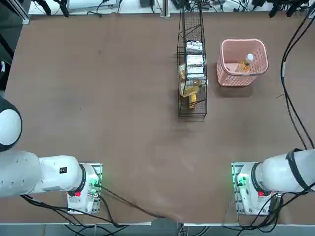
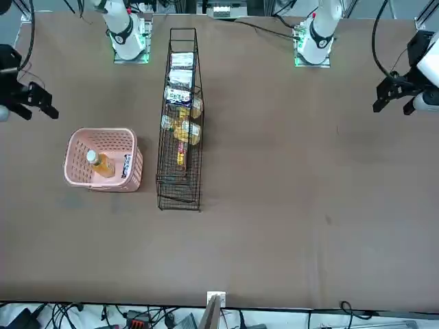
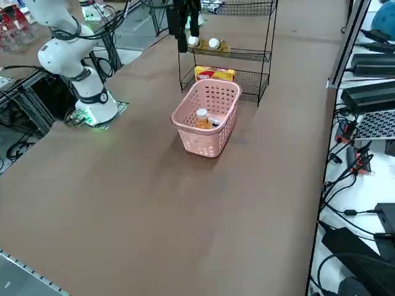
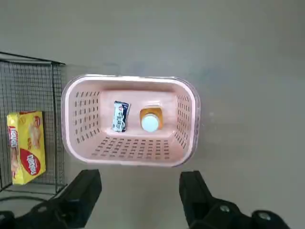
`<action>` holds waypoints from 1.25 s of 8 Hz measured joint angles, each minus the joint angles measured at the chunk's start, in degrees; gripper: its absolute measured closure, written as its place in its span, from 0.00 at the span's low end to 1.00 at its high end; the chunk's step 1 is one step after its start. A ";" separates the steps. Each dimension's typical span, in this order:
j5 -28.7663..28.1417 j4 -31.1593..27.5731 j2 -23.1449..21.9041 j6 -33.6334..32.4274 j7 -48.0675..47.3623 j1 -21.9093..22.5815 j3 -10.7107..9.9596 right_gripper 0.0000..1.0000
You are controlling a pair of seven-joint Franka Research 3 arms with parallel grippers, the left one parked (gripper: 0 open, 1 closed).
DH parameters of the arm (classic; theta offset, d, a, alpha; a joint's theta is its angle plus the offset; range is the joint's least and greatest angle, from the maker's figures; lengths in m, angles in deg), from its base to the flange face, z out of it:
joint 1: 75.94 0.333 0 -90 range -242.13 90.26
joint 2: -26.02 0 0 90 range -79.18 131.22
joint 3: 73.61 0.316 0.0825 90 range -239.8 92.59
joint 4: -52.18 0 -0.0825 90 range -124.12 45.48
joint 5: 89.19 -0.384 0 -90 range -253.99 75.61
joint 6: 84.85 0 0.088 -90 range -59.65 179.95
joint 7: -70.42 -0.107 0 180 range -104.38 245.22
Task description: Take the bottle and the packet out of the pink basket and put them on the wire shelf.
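Hovering with fingers apart, the right end effector (image 4: pixel 138 191) faces the upright bottle (image 4: pixel 150 120): light, slick; grip below its cap.

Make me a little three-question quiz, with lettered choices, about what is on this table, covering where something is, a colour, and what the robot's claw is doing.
1. Where is the bottle?
A. inside the pink basket
B. on the wire shelf
C. on the bare table

2. What colour is the bottle's cap?
A. red
B. white
C. black

3. How does the right gripper stand?
A. shut on the bottle
B. shut on the packet
C. open and empty, above the basket

Answers:
1. A: the wrist view shows it standing in the basket beside the packet.
2. B: the round cap seen from above is white.
3. C: the two fingers stand wide apart with nothing between them.
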 joint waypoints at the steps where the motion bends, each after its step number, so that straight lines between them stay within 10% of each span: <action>1: -0.59 -1.37 0.80 1.55 0.23 -0.01 -0.40 0.00; 10: 2.87 -23.86 6.81 32.34 1.40 0.63 2.09 0.05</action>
